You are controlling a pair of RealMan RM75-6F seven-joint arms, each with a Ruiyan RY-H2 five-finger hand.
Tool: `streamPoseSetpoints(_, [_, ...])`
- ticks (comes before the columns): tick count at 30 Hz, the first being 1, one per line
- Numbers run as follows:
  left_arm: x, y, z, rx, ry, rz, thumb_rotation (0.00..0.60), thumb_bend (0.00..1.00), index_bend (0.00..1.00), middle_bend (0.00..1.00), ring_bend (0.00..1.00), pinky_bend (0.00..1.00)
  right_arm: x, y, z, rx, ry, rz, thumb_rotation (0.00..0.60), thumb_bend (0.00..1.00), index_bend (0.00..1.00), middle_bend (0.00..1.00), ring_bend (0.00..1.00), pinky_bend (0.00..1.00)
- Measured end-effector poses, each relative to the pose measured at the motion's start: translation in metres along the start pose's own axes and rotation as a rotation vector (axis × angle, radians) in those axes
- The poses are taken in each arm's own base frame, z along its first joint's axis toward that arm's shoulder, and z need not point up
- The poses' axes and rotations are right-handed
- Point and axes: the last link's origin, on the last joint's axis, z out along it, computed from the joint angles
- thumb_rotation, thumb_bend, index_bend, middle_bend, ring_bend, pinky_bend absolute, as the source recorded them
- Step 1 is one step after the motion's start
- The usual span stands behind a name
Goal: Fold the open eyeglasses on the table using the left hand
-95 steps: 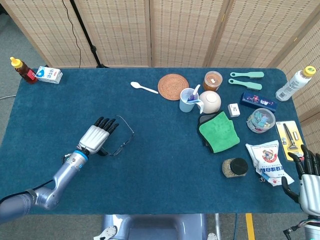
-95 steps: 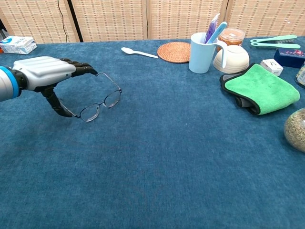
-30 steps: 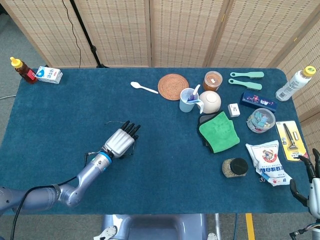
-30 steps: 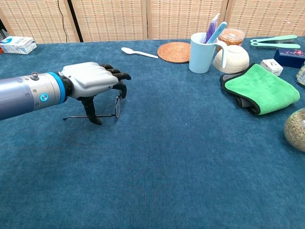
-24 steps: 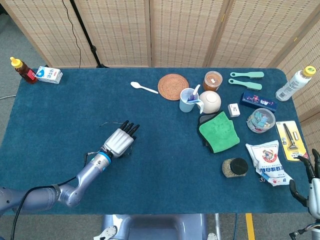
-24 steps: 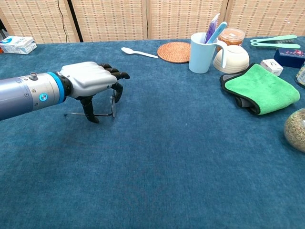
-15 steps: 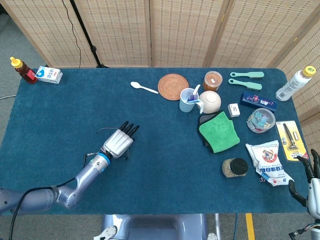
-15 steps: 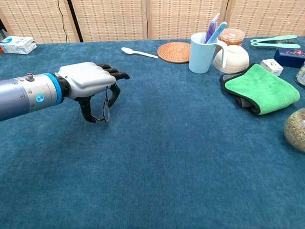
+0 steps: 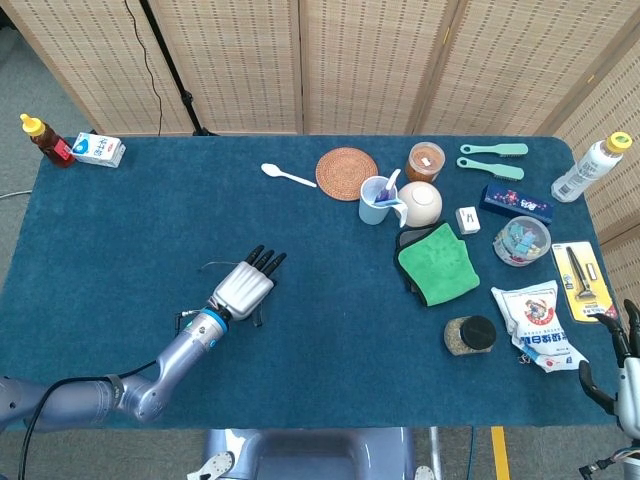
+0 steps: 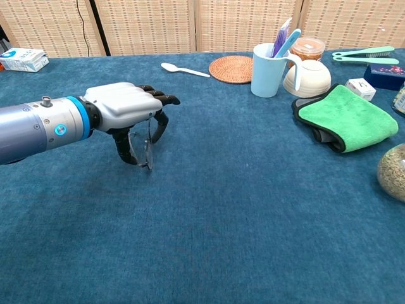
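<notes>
The left robot hand reaches over the near-left part of the blue surface, palm down, with its fingers stretched forward and its thumb hooked down to the cloth. The eyeglasses stand under the palm, pinched between the thumb and a curled finger; a lens shows edge-on just below the hand, its lower rim touching the surface. In the head view the left robot hand covers most of the eyeglasses, and only a thin temple arm pokes out to the left of the knuckles and a bit of the frame at the hand's lower right. The temples are not fully folded.

The right robot hand shows only at the bottom right corner of the head view, over the near right corner of the surface, with dark fingers pointing up; whether they are spread or curled cannot be told, since most of it is cut off by the frame.

Well apart from the left robot hand, on the far side, lie a white spoon and a round woven coaster. Beside the coaster stands a pale blue cup with items in it, and next to that a white bowl turned over. A folded green cloth lies near the bowl on the right. A small milk carton sits at the far left corner
</notes>
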Motion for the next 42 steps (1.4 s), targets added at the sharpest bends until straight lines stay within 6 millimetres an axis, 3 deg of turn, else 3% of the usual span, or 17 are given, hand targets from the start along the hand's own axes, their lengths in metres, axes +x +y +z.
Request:
streamPoseSetpoints(3, [0.002, 0.003, 0.001, -0.001, -0.003, -0.010, 0.588, 0.10, 0.14, 0.00, 0.00, 0.00, 0.001, 0.001, -0.001, -0.001, 0.002, 0.002, 0.600, 0.43, 0.18, 0.00, 0.00, 0.00])
streamPoseSetpoints(6, [0.004, 0.004, -0.001, -0.006, -0.001, -0.016, 0.590, 0.10, 0.08, 0.00, 0.00, 0.00, 0.001, 0.001, -0.001, -0.002, 0.002, 0.002, 0.600, 0.43, 0.18, 0.00, 0.00, 0.00])
streamPoseSetpoints(15, [0.011, -0.018, -0.013, 0.038, 0.009, -0.086, 0.586, 0.10, 0.08, 0.00, 0.00, 0.00, -0.001, -0.001, 0.000, 0.005, -0.003, 0.007, 0.600, 0.43, 0.18, 0.00, 0.00, 0.00])
streamPoseSetpoints(22, [0.016, -0.053, -0.032, 0.100, -0.019, -0.205, 0.580, 0.10, 0.08, 0.00, 0.00, 0.00, -0.005, -0.003, 0.001, 0.011, -0.012, 0.009, 0.600, 0.43, 0.18, 0.00, 0.00, 0.00])
streamPoseSetpoints(29, [0.001, -0.079, -0.043, 0.159, -0.083, -0.240, 0.577, 0.10, 0.08, 0.00, 0.00, 0.00, -0.005, -0.008, 0.003, 0.025, -0.013, 0.007, 0.600, 0.43, 0.18, 0.00, 0.00, 0.00])
streamPoseSetpoints(42, [-0.022, -0.088, -0.047, 0.177, -0.162, -0.204, 0.582, 0.10, 0.08, 0.06, 0.00, 0.00, -0.006, -0.011, 0.003, 0.030, -0.016, 0.002, 0.600, 0.43, 0.18, 0.00, 0.00, 0.00])
